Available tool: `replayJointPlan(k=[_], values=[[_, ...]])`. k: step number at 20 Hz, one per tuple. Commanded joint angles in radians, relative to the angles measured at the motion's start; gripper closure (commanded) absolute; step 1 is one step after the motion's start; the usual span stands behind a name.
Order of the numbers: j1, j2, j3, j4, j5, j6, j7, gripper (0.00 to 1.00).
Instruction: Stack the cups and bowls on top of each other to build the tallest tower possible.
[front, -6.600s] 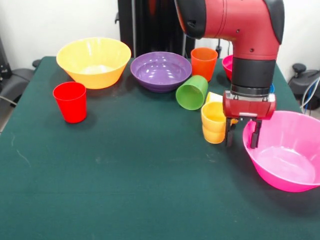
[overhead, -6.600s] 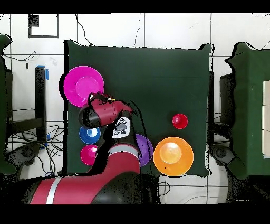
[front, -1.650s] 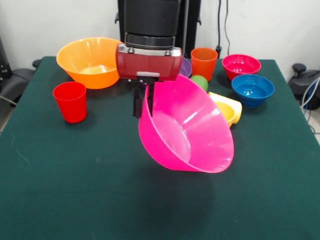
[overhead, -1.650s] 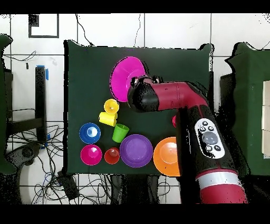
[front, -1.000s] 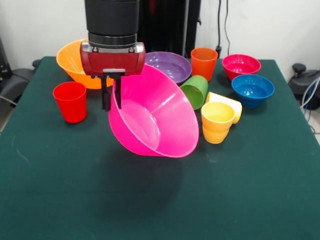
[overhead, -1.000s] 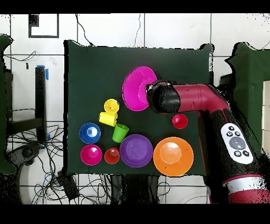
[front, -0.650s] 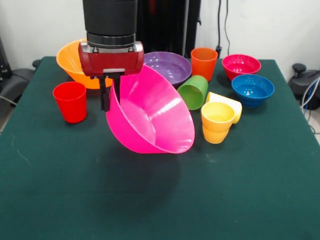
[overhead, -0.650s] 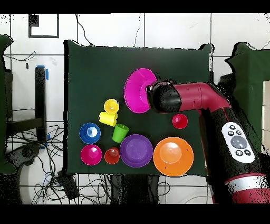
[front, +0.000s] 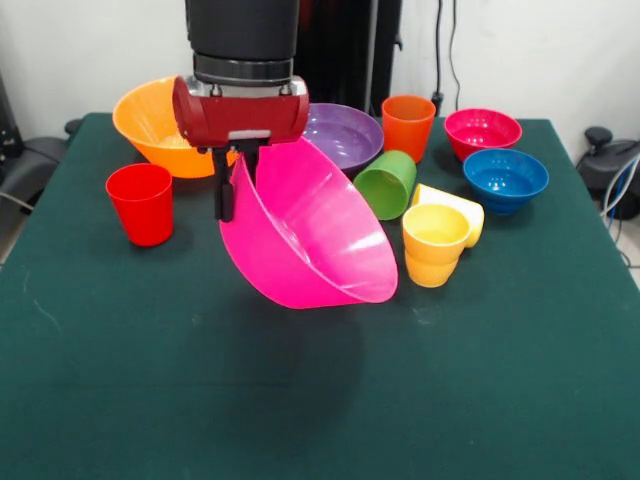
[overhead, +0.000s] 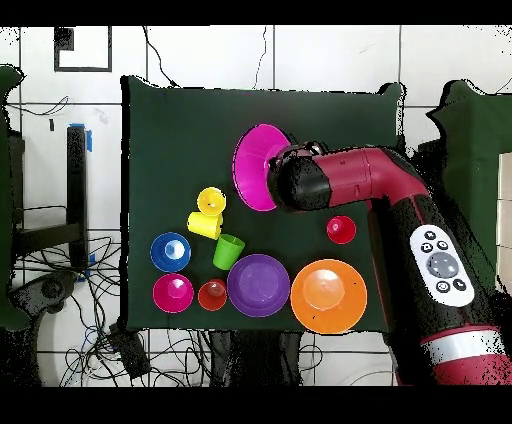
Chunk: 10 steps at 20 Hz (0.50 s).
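My gripper (front: 233, 190) (overhead: 283, 170) is shut on the rim of the hot pink bowl (front: 305, 230) (overhead: 254, 165) and holds it tilted above the table's middle. The orange bowl (front: 176, 122) (overhead: 328, 295) and the purple bowl (front: 338, 136) (overhead: 258, 285) stand at the far side. A red cup (front: 141, 203) (overhead: 340, 229) stands upright left of the gripper. The green cup (front: 386, 184) (overhead: 228, 250) lies on its side. One yellow cup (front: 434, 243) (overhead: 211, 201) stands upright and another yellow cup (front: 452, 206) (overhead: 203, 225) lies behind it. The orange cup (front: 408, 126) (overhead: 212, 295) is upright.
A crimson-pink small bowl (front: 482, 131) (overhead: 173, 292) and a blue small bowl (front: 505, 178) (overhead: 170, 251) sit at the far right in the front view. The green table (front: 300, 400) has bare cloth along its near half.
The gripper has closed on the rim of the hot pink bowl, lifted it and moved well left in the front view with the bowl, which is now tilted in its grasp. Nothing else has moved.
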Motion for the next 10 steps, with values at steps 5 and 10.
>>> replayJointPlan(k=[5,10], values=[[0.032,-0.086,0.050,-0.075,-0.076,0.222,-0.345,1.00],[0.041,-0.125,0.054,-0.100,-0.082,0.282,-0.349,1.00]])
